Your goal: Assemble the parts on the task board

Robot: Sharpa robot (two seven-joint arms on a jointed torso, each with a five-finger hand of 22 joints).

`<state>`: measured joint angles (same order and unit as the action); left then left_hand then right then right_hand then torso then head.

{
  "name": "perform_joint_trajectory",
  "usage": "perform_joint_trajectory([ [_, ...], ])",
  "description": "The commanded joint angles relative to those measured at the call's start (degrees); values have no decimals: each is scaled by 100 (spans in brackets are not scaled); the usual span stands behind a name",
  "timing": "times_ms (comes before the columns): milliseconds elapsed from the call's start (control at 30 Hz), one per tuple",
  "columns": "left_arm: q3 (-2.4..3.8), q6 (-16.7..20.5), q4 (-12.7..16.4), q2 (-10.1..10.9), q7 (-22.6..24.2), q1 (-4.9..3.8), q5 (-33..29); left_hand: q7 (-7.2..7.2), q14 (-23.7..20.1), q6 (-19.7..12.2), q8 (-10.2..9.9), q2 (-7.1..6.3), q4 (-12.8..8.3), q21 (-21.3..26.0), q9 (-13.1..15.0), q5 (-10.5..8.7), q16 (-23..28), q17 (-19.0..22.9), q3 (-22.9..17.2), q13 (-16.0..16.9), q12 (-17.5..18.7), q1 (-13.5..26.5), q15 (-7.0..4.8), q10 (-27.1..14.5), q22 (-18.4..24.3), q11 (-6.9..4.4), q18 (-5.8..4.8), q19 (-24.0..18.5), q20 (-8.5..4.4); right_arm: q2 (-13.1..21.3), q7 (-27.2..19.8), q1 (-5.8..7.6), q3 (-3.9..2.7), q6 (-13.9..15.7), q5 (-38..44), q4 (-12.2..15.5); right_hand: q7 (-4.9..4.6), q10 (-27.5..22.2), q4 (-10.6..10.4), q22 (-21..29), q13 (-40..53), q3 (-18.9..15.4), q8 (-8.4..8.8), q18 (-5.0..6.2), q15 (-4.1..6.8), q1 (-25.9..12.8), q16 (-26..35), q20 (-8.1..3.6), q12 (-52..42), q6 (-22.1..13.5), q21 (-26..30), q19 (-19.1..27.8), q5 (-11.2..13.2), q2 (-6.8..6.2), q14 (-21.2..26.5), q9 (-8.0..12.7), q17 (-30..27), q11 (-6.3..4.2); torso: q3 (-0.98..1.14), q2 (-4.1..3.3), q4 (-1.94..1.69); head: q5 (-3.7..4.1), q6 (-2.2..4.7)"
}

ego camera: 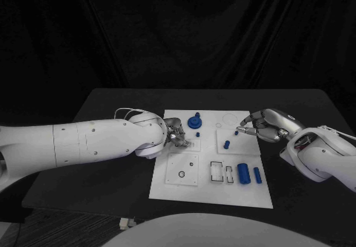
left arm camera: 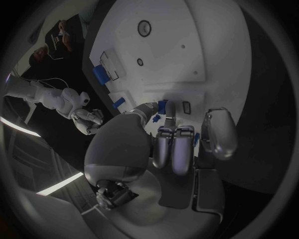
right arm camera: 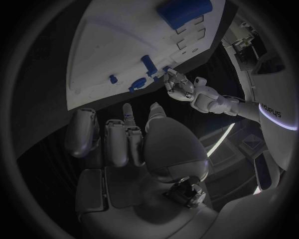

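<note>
My right hand (right arm camera: 124,144) rises before me with its fingers (right arm camera: 118,142) curled in side by side and nothing between them, hanging over the dark tabletop (right arm camera: 47,99) just off one long edge of the white task board (right arm camera: 118,45). On the board a large blue part (right arm camera: 184,11) lies near one end, and several small blue parts (right arm camera: 148,64) stand close to the same long edge. My left hand (right arm camera: 181,87) is at that edge, right beside those small pieces.
</note>
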<state>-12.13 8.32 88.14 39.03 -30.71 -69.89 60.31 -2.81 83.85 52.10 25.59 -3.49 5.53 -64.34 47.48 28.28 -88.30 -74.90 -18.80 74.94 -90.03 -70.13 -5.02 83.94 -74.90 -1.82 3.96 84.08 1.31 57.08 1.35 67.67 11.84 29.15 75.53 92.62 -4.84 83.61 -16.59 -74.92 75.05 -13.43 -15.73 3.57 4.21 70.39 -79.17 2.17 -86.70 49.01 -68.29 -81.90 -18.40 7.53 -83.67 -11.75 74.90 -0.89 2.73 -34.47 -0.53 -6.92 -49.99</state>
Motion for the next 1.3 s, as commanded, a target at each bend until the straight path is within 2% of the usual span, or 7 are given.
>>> perform_joint_trajectory([
  [33, -8, 79, 23, 0, -19, 25, -27, -41, 588, 2, 24, 3, -952, -22, 20, 5, -39, -1430, -1013, 1506, 3, 78, 7, 606, -954, 18, 24, 81, -3, 15, 45, -15, -3, 7, 10, 20, 0, 373, -3, -921, 983, -24, -15, 86, 5, -1, 9, 1, 30, 40, 32, -14, -6, 22, -270, 8, 18, 16, 0, 2, 0, 5, -1],
  [433, -4, 59, 85, 74, -59, 3, -27, -47, 590, 22, 45, -57, -1080, -29, 65, 35, -52, -1438, -1229, 1506, 3, 202, 6, 606, -955, 22, 24, 80, -3, 26, 51, -15, -3, 9, 10, 20, -1, 360, 0, -913, 957, -26, -18, 92, 4, 8, 26, 1, 49, 48, 61, -4, -15, 25, -264, 8, -5, 17, -1, 1, 1, 8, -1],
  [800, -2, -306, 105, 84, -14, -197, -46, -55, 597, 27, 52, -50, -1129, -44, 86, 62, -83, -1457, -1338, 1506, 3, 251, 12, 606, -959, 28, 22, 76, -1, 10, 58, -15, -3, -13, 10, 0, -1, 360, 0, -912, 957, -25, -18, 92, 3, 11, 31, 1, 49, 49, 65, -3, -15, 29, -262, 8, -11, 17, -1, 3, -1, -2, -1],
  [933, -1, -444, 74, 60, 3, -287, -243, -57, 597, 26, 54, -51, -1140, -40, 93, 61, -87, -1459, -1360, 1506, 3, 262, 14, 606, -959, 31, 22, 73, 1, 9, 59, -15, -3, -18, 10, -3, -1, 356, 1, -908, 952, -24, -18, 95, 3, 14, 41, 2, 53, 50, 80, 2, -15, 32, -258, 8, -24, 17, -1, 1, 0, 14, -1],
  [1300, -1, -984, -75, 13, 30, -441, -739, -67, 591, 13, 56, -38, -1170, 4, 112, 4, -61, -1444, -1423, 1506, 3, 298, 26, 606, -950, 41, 29, 50, 9, 10, 68, -15, -3, -36, 10, -8, -1, 348, 1, -905, 935, -23, -17, 97, 3, 18, 48, 2, 65, 50, 91, 6, -15, 37, -255, 8, -33, 18, 1, -1, 1, 8, -1],
])
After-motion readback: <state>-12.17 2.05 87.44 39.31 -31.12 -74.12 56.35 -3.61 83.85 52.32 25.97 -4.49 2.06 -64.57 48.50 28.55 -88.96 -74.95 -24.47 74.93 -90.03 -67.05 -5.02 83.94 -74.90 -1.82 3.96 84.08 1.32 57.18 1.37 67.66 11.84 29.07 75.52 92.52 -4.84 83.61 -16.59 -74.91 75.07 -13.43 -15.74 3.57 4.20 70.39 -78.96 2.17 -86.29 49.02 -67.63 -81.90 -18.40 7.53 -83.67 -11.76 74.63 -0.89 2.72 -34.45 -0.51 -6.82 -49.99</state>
